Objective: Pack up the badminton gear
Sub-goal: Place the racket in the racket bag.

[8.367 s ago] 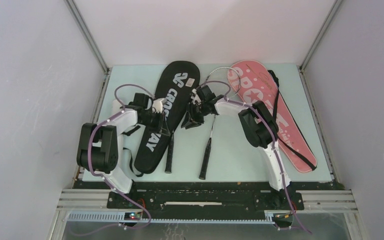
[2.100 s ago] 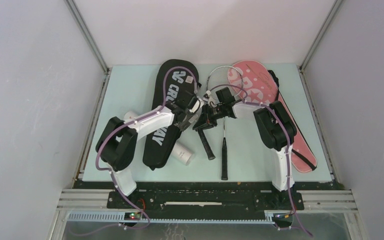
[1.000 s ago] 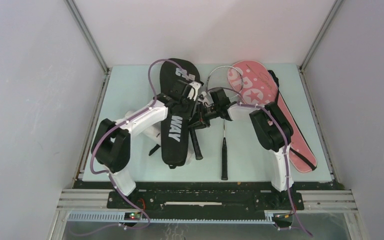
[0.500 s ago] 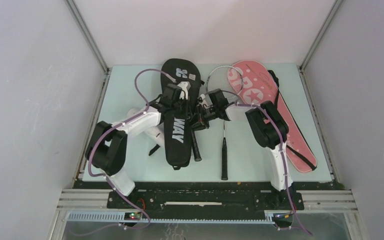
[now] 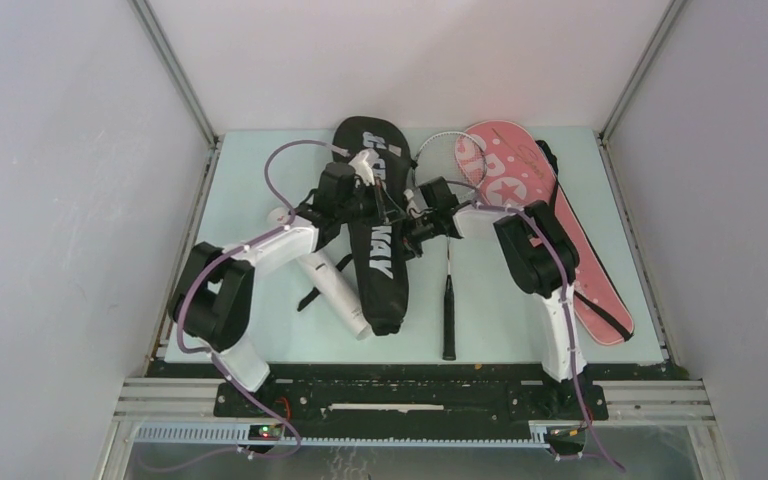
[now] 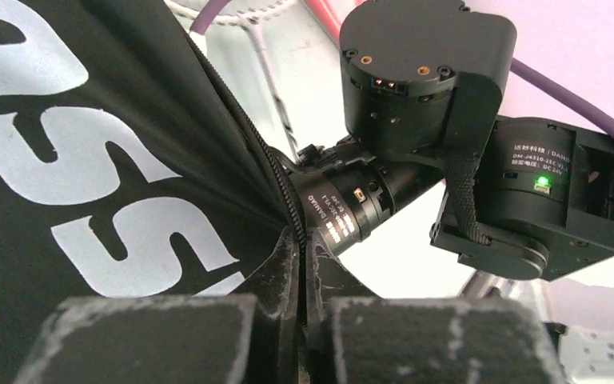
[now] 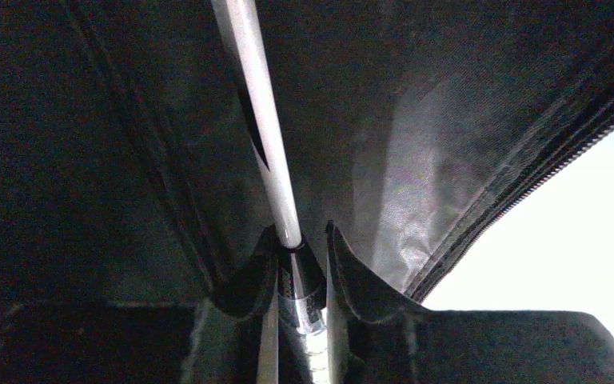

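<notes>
Black "WAY" cover [image 5: 385, 265] pinched by left gripper [image 6: 300, 276]; right gripper [image 7: 300, 260] clamps white racket shaft [image 7: 260, 120].

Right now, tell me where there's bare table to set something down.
Free: the table's far-left corner, left of the black cover; and the near strip between the racket's handle and the right arm. Crowded: the middle, around the white tube and cover.

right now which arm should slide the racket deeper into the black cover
Right: the right gripper clamps the racket shaft inside the black cover; the left gripper pinches the cover's zipper edge.
</notes>
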`<action>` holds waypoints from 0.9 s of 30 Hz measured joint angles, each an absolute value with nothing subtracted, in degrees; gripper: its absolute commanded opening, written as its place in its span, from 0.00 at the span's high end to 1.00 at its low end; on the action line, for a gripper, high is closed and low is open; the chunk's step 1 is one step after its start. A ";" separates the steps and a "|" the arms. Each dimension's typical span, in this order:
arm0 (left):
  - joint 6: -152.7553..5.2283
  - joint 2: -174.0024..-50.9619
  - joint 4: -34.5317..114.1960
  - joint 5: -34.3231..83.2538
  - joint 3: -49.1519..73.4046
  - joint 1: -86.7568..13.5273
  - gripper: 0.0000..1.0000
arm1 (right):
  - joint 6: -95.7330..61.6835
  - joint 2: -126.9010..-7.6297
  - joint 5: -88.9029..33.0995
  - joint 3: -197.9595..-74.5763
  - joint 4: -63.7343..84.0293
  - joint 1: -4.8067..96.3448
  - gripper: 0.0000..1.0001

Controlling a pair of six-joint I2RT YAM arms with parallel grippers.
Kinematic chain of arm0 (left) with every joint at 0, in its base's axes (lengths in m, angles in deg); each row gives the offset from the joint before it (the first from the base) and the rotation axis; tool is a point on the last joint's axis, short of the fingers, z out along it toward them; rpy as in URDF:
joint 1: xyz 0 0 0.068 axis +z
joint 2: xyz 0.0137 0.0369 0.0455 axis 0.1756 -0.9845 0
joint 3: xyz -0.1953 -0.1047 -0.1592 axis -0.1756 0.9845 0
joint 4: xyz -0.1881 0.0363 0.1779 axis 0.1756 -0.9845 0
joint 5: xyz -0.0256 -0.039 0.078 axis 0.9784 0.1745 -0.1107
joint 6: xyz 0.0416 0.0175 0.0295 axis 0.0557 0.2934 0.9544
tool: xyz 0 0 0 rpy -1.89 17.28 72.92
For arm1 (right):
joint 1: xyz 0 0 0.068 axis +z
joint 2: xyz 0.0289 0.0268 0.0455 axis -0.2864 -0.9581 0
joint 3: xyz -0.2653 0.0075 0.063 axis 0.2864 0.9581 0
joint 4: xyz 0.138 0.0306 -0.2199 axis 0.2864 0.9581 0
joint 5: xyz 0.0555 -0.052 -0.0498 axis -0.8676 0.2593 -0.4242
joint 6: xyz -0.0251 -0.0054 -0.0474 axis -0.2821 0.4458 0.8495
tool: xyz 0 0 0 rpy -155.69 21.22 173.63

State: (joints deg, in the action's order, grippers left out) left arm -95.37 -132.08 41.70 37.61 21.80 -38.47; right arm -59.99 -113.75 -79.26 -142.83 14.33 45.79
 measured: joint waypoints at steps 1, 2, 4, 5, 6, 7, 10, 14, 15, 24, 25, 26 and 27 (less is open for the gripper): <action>-96.31 -132.56 43.05 39.03 21.80 -38.58 1.00 | -59.81 -112.81 -78.45 -141.41 14.11 45.48 0.92; -97.12 -133.21 44.19 40.19 21.80 -38.74 1.00 | -59.55 -111.79 -77.71 -140.14 14.28 45.02 0.92; -99.18 -134.96 46.98 42.57 21.80 -39.09 1.00 | -58.83 -109.47 -76.88 -137.67 15.09 43.54 0.92; -100.05 -135.81 48.51 43.56 21.84 -39.24 1.00 | -58.37 -108.49 -76.62 -136.64 15.31 42.84 0.92; -100.99 -136.54 50.02 44.43 21.99 -39.37 1.00 | -58.00 -107.46 -76.29 -135.64 15.64 42.07 0.91; -101.52 -136.86 51.07 44.96 22.30 -39.46 1.00 | -57.76 -106.85 -76.27 -135.11 15.95 41.53 0.90; -102.48 -136.95 54.20 45.33 24.18 -39.63 1.00 | -56.99 -104.99 -76.23 -133.63 16.73 40.02 0.86; -102.87 -136.95 57.17 45.00 26.91 -39.79 1.00 | -55.99 -102.76 -75.68 -132.69 18.70 38.36 0.83; -103.24 -136.95 58.04 44.87 27.50 -39.81 1.00 | -55.71 -102.04 -75.22 -132.53 19.29 37.96 0.82; -110.50 -137.41 64.27 44.30 30.39 -39.87 1.00 | -55.22 -101.40 -71.37 -132.18 20.43 38.86 0.80; -111.46 -137.41 65.10 44.06 31.08 -39.87 1.00 | -55.07 -102.04 -70.89 -132.29 20.32 39.36 0.80; -112.27 -137.41 65.98 43.93 31.78 -39.83 1.00 | -54.66 -103.22 -70.19 -132.64 20.14 40.06 0.80; -112.92 -137.41 66.59 43.86 32.37 -39.72 1.00 | -54.31 -104.16 -69.78 -132.99 20.12 40.54 0.79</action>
